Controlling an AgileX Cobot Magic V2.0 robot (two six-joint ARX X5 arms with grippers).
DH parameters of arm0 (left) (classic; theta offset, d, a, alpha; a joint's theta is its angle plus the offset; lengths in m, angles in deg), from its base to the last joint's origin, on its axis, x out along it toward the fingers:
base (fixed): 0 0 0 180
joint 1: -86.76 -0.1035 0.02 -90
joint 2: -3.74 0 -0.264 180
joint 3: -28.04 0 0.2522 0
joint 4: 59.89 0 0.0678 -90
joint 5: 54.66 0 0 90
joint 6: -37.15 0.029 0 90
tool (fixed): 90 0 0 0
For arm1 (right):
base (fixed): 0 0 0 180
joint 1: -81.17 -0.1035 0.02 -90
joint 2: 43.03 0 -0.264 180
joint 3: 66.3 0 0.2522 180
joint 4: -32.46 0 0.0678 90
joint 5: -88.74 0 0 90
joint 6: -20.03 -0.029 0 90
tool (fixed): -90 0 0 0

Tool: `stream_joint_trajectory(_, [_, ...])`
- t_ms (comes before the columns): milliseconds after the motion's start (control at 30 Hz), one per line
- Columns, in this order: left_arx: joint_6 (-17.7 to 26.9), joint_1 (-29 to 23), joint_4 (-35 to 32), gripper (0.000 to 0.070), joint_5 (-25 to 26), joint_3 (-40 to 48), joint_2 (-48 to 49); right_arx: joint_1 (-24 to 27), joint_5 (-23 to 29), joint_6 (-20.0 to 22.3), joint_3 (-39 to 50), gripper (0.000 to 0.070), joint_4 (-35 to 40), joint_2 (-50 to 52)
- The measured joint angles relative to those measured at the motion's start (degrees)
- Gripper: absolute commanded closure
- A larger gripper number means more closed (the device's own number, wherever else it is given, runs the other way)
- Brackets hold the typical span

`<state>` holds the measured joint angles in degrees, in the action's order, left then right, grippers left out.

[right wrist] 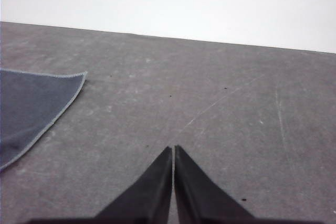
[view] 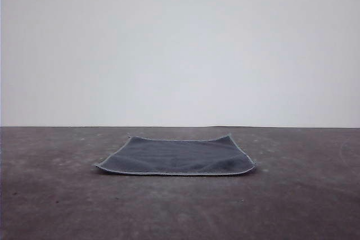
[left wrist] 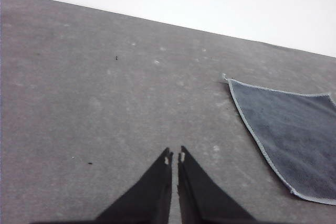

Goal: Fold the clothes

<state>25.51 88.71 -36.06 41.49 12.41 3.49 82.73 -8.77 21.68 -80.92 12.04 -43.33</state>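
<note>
Against a blank white wall, on the dark grey tabletop (view: pixel 50 206), a small square dark grey soft cloth (view: pixel 177 157) with light hem, flat mid-table between left gripper (left wrist: pixel 175 157) and right gripper (right wrist: pixel 173 149), both pinched together, empty, about equally near.

Dark grey scuffed tabletop (view: pixel 56 195), pale scratches; plain white wall (view: pixel 180 43) behind; even, soft light.

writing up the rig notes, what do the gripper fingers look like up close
The left gripper and the right gripper each have two matte black fingers, broad at the base and tapering to narrow tips. The left tips carry small pale notched marks; the right tips look plain. No cables or labels are visible.
</note>
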Motion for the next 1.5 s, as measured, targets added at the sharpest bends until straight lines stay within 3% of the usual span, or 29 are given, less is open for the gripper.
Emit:
stream_joint_trajectory(400, [0.0, 0.02, 0.17, 0.0696, -0.93, -0.04, 0.0, 0.0, 1.58, -2.38, 0.0, 0.07, -2.55, 0.0])
stream_joint_trajectory(633, [-0.9, 0.05, 2.57, 0.0696, -8.03, -6.81, -2.19, 0.0, 4.37, -9.46, -3.08, 0.07, -1.85, -1.13])
stream_joint_trajectory(800, [-2.53, 0.14, 0.86, 0.0696, -8.76, -17.18, -9.7, 0.0, 3.46, -16.58, -9.87, 0.07, 2.08, -7.6])
stream_joint_trajectory(900, [-2.82, 0.44, 1.52, 0.0696, -7.39, -22.55, -17.58, 0.0, 1.55, -18.48, -14.93, 0.07, 1.25, -15.06])
stream_joint_trajectory(1067, [-2.1, 0.61, 4.07, 0.0696, -2.2, -34.11, -34.43, 0.0, -3.81, -16.51, -28.51, 0.07, -2.55, -30.68])
stream_joint_trajectory(1267, [2.02, 0.59, 4.18, 0.0696, 6.3, -45.27, -53.33, 0.0, -11.33, -8.48, -44.71, 0.07, -11.21, -48.93])
stream_joint_trajectory(1367, [3.18, 0.59, 5.36, 0.0696, 9.63, -49.59, -60.23, -0.02, -15.48, -6.96, -49.24, 0.07, -13.11, -55.77])
stream_joint_trajectory(1500, [3.74, 0.59, 5.31, 0.0696, 13.57, -52.04, -66.55, -0.6, -16.37, -6.31, -51.62, 0.07, -13.79, -62.88])
